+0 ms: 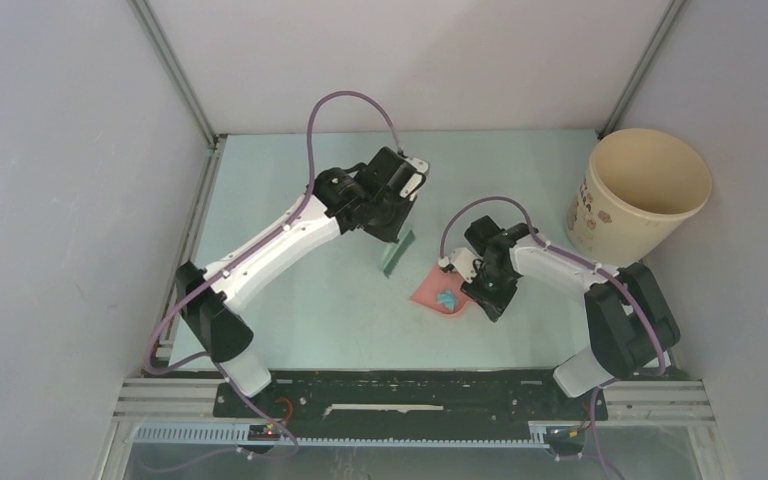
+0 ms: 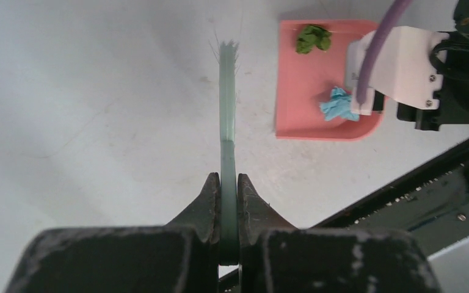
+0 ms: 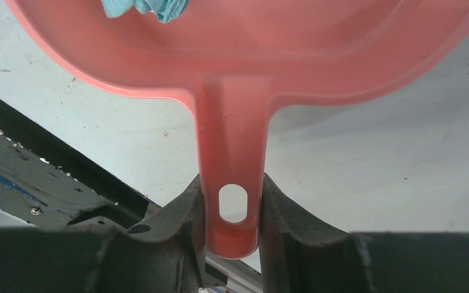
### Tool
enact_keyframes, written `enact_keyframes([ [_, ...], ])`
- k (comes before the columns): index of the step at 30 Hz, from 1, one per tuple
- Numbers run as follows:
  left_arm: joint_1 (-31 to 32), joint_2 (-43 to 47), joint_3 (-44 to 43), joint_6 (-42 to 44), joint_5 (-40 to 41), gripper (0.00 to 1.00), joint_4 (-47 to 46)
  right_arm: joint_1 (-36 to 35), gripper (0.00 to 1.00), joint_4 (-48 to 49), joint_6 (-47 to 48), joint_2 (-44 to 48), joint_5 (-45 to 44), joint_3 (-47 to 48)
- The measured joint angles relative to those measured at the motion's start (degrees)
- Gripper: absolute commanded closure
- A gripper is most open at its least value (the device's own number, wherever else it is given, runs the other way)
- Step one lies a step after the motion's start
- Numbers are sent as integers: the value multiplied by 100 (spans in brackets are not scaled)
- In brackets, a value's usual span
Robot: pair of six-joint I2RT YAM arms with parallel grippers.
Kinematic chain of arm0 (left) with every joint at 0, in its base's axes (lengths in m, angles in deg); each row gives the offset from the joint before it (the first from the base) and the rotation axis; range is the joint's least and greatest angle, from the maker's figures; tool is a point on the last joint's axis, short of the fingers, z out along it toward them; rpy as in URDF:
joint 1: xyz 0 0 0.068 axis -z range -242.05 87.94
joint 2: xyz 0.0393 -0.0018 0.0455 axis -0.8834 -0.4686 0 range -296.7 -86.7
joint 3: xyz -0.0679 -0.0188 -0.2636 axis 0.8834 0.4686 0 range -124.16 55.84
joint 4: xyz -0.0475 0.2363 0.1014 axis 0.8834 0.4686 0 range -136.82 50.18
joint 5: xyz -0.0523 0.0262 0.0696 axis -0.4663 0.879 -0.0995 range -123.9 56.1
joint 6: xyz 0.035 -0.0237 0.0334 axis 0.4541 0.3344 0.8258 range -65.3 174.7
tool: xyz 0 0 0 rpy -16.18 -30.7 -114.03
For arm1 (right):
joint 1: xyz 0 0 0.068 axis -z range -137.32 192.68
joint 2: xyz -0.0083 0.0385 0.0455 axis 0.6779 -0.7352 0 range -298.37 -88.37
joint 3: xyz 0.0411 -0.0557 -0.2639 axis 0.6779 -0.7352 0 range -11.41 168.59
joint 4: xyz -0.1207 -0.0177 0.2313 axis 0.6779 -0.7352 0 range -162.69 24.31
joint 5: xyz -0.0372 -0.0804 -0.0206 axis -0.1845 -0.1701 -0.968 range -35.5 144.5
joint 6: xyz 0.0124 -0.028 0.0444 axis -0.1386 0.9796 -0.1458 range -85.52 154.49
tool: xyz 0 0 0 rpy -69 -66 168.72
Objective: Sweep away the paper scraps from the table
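Right gripper (image 3: 232, 198) pinched the dustpan (image 3: 317, 55) by its handle, seemingly to steady it on the table (image 2: 98, 91) while the paper scraps (image 2: 339, 105), one light blue, one green, lay inside. Just beside it, the left gripper (image 2: 228, 183) clamped the brush (image 2: 227, 110), bristles near the pan, held up off the table.

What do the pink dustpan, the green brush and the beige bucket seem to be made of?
The dustpan looks like moulded plastic, smooth and slightly glossy, with a rounded rim and hanging hole. The brush seems translucent teal plastic; fine bristles fray at its tip. The bucket may be paper or thin plastic, matte with printed marks; unclear.
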Motion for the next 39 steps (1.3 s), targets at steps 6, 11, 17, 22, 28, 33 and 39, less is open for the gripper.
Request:
enact_keyframes([
  [6,-76,575,330,42,654,100,-50,70,100,46,4,144,-107,-2],
  [11,-560,1233,1493,33,514,100,-459,173,100,24,66,717,-74,0],
  [17,-1176,1349,2446,37,232,100,-964,269,100,9,109,1488,-26,87],
  [22,-1388,1628,2905,33,-2,100,-1443,452,100,33,129,1655,-17,470],
  [28,-1729,1683,3010,-35,-415,100,-1683,798,100,-142,157,1458,101,979],
  [33,-1838,1692,3038,-243,-450,100,-1764,1274,100,-518,212,1386,184,1552],
  [39,-1991,1644,2999,-507,-605,100,-1683,2251,100,-793,310,1386,153,2393],
])
